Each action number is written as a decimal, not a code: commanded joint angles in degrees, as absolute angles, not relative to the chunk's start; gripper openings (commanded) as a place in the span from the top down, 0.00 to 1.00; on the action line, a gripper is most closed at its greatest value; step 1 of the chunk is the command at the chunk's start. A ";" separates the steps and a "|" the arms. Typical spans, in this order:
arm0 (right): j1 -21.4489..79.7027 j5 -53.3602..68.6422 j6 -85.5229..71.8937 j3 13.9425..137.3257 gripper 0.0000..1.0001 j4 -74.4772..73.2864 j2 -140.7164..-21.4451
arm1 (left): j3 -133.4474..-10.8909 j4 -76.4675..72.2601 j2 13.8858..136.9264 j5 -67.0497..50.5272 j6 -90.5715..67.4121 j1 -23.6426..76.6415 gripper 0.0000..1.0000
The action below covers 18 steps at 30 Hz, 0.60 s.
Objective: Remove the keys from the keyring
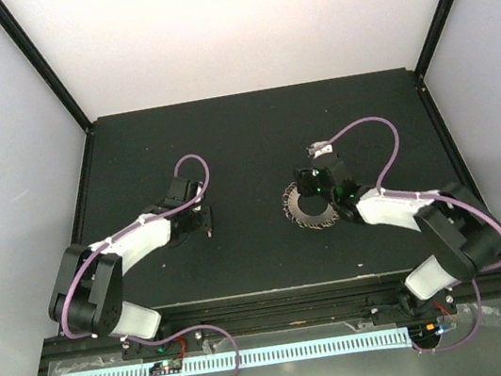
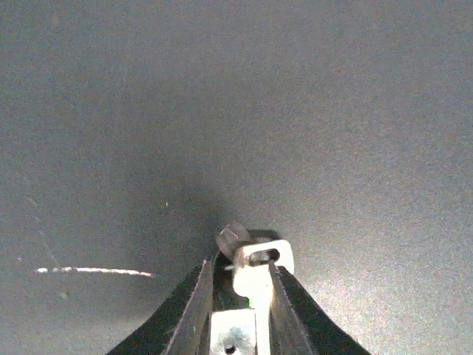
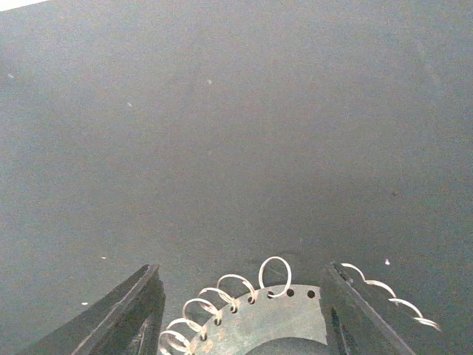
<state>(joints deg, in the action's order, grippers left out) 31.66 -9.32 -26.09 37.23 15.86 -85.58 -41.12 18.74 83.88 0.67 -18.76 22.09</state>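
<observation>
With left tool [image 2: 239,275] clamped on the tiny, likely slippery key [image 2: 259,251] by its head, straddles the stiff keyring [image 3: 247,325] at twelve o'clock, right tool [image 3: 242,270] spread.

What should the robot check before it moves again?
1. Key pinched in the left gripper: ok.
2. Key away from the ring: ok; the top view shows the left gripper well apart from it.
3. Right gripper has a finger on each side of the ring: ok.
4. Right gripper really squeezing the ring: cannot tell.
5. No more keys on the ring: cannot tell; only part of it shows.
</observation>
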 commanded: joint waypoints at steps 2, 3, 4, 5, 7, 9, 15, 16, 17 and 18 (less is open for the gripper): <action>31.03 -10.93 -24.65 33.92 0.37 13.14 -76.40 | -42.17 19.78 84.63 0.46 -18.17 21.34 0.68; 31.04 -11.22 -24.54 33.46 0.37 12.62 -74.84 | -42.17 19.88 84.25 0.52 -18.17 21.35 0.66; 31.07 -11.55 -24.38 33.14 0.36 12.11 -72.80 | -42.32 19.99 83.83 0.74 -18.19 21.35 0.63; 30.95 -11.58 -24.16 33.06 0.35 11.61 -71.62 | -42.55 20.05 83.02 0.96 -18.19 21.24 0.59; 30.94 -11.15 -23.47 33.38 0.33 10.55 -69.30 | -43.05 20.24 81.30 1.55 -18.14 21.23 0.47; 30.94 -10.15 -22.74 34.63 0.27 9.22 -67.56 | -43.74 19.65 79.02 1.59 -17.57 21.26 0.32; 28.38 -5.27 -20.41 41.25 0.08 4.38 -66.23 | -45.88 14.81 71.15 0.26 -14.69 19.36 0.05; 27.05 -3.58 -20.45 42.16 0.06 3.83 -66.14 | -46.21 14.01 70.44 -0.21 -14.42 18.13 0.04; 25.25 -2.28 -20.60 42.72 0.03 3.45 -65.92 | -46.38 13.24 69.82 -0.92 -14.33 16.45 0.02; 23.47 -1.25 -20.83 42.96 0.02 3.44 -65.71 | -46.41 12.48 69.43 -1.73 -14.37 14.40 0.01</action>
<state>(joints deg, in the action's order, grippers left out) 28.47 -6.15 -21.71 39.81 5.80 -67.05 -43.66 17.45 72.16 0.27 -16.12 19.55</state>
